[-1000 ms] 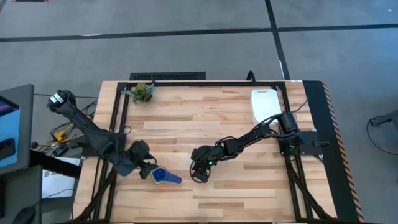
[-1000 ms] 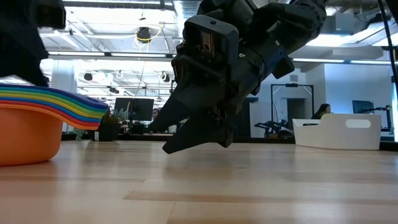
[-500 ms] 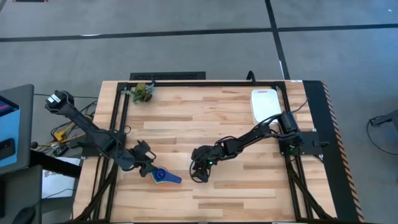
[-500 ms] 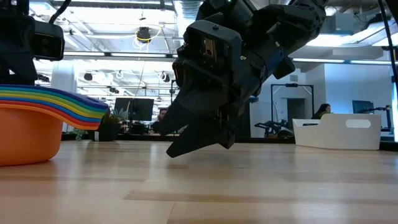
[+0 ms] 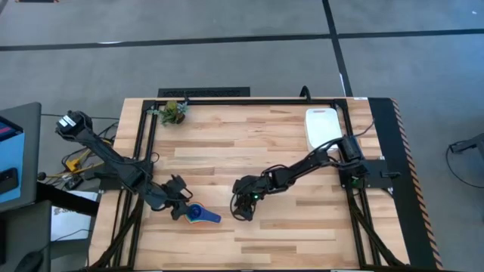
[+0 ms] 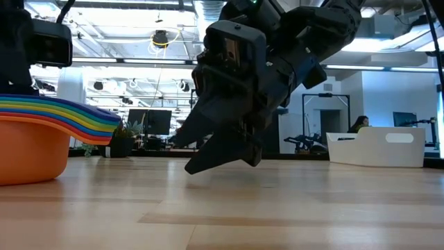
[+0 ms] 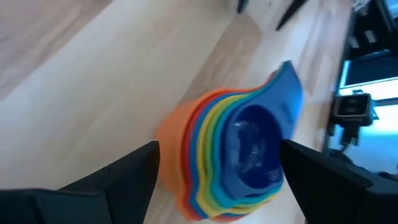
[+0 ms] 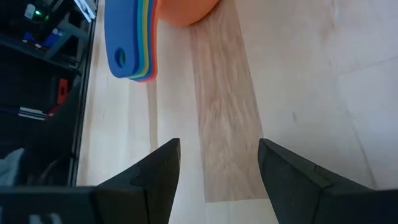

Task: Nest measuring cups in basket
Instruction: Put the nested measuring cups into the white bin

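Note:
The measuring cups stand nested in one stack on the table's near left, base down. The orange one is outermost and the dark blue one innermost, and the flat handles fan out toward the right. My left gripper hovers just left of the stack, open, with its fingers on either side of the cups without touching. My right gripper is open a short way right of the stack, pointing down at bare wood. The white basket sits at the far right.
A small green plant stands at the far left corner. Black frame rails run along the table's sides. Bare wood lies between the stack and the basket. In the low view a person sits in the room behind the basket.
My left gripper has come down and moved a little right and toward the near edge, closing in on the stack of cups. The cups have stayed where they were. My right arm has barely moved.

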Available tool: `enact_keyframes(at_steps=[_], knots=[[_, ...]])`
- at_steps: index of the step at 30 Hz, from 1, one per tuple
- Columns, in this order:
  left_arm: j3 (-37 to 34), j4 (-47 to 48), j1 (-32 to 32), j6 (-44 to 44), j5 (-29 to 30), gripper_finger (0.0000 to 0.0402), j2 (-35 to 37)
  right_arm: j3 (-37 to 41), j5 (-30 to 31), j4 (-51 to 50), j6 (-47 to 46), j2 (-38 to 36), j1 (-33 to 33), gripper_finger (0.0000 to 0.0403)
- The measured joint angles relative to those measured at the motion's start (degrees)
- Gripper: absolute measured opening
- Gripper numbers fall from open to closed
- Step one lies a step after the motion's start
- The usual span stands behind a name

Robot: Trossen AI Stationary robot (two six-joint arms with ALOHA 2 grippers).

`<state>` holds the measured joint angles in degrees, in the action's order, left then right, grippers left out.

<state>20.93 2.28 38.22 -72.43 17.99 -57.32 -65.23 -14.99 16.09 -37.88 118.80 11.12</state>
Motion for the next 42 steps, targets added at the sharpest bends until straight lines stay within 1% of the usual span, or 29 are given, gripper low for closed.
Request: enact_keyframes(at_steps=[3, 6, 12, 15, 21, 24, 27, 34, 36, 39, 42], knots=[[0.0, 0.0, 0.0, 0.0, -0.8, 0.0316, -0.1, 0.0, -1.2, 0.4, -1.0, 0.0, -0.4, 0.0240], [0.0, 0.1, 0.0, -0.9, -1.3, 0.0316, -1.2, 0.0, -1.2, 0.9, -1.2, 0.0, -0.3, 0.0240], [0.0, -0.4, -0.1, -3.7, -3.8, 0.0316, -6.1, 0.0, -1.3, 1.2, -1.3, 0.0, 0.3, 0.0240], [0.1, -1.5, -0.1, -4.9, -3.9, 0.0315, -8.5, 0.0, -1.3, 1.2, -1.3, 0.0, 0.6, 0.0240], [0.1, -5.6, -0.5, -5.0, -4.2, 0.0294, -9.8, 0.0, -1.3, 1.2, -1.2, 0.0, 0.6, 0.0240], [0.1, -6.5, -1.4, -5.0, -4.3, 0.0275, -9.8, 0.0, -1.3, 1.2, -1.2, 0.0, 0.6, 0.0240], [0.1, -6.6, -2.6, -5.3, -4.3, 0.0247, -9.8, 0.0, -1.3, 1.1, -1.1, 0.0, 0.6, 0.0240], [0.1, -6.6, -5.4, -5.2, -4.4, 0.0153, -9.8, 0.0, -1.2, 1.0, -1.1, 0.0, 1.2, 0.0240], [0.1, -7.0, -5.9, -4.7, -4.9, 0.0132, -9.8, 0.0, -1.2, 0.8, -1.1, 0.0, 1.3, 0.0240], [0.1, -8.7, -6.5, -3.4, -5.2, 0.0116, -9.8, 0.0, -1.2, -0.1, -1.2, 0.0, 1.4, 0.0240], [0.1, -11.6, -7.1, -1.2, -6.0, 0.0116, -9.8, 0.0, -1.2, -1.9, -1.4, 0.0, 1.4, 0.0240]])
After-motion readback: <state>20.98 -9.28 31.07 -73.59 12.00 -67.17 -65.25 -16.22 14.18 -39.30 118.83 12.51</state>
